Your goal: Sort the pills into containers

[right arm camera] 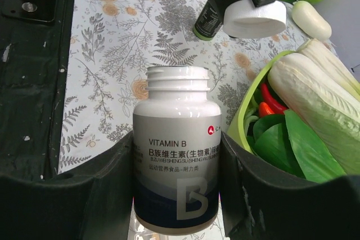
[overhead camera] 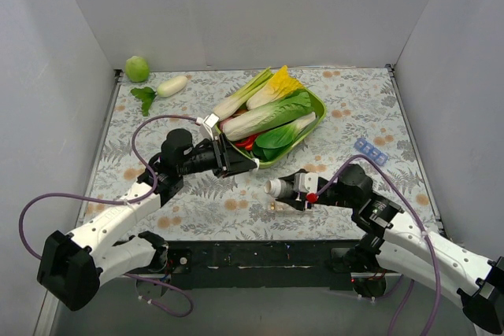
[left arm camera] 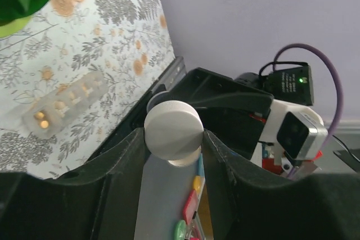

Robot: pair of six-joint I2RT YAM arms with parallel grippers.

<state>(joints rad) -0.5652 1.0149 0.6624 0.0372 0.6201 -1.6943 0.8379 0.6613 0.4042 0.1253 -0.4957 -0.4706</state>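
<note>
In the right jaws, from the top camera: gripped fast, a white bottle [overhead camera: 285,187], lying near level at centre frame, mouth toward the left. In the left jaws, just up and left of that mouth: nothing legible from here. Right below the mouth, on the patterned surface [overhead camera: 197,202], a small pale strip, taken to be the containers [overhead camera: 272,206]; too small to read its long axis. Well apart at right of frame, a blue strip [overhead camera: 370,150]; at upper centre, a green bowl [overhead camera: 321,106] of vegetables.

From the left wrist: clenched on a white cap [left arm camera: 172,130] at centre frame. At mid-left, down on the surface, the containers [left arm camera: 64,105] again: translucent, long axis running from lower left to upper right, orange pills [left arm camera: 42,121] showing inside.

From the right wrist: clamped round the bottle [right arm camera: 176,161], labelled VITAMIN B, upright in frame, neck open. At upper right, the cap [right arm camera: 254,19], pinched in the other jaws. Part of the containers shows at the bottom edge, just below the bottle.

By judgement: recapping step in hand. Nearer by far to the right jaws, with the strip just under the mouth; so, likely, hold the mouth steady and line the cap up with it, slowly, lest any spill out.
</note>
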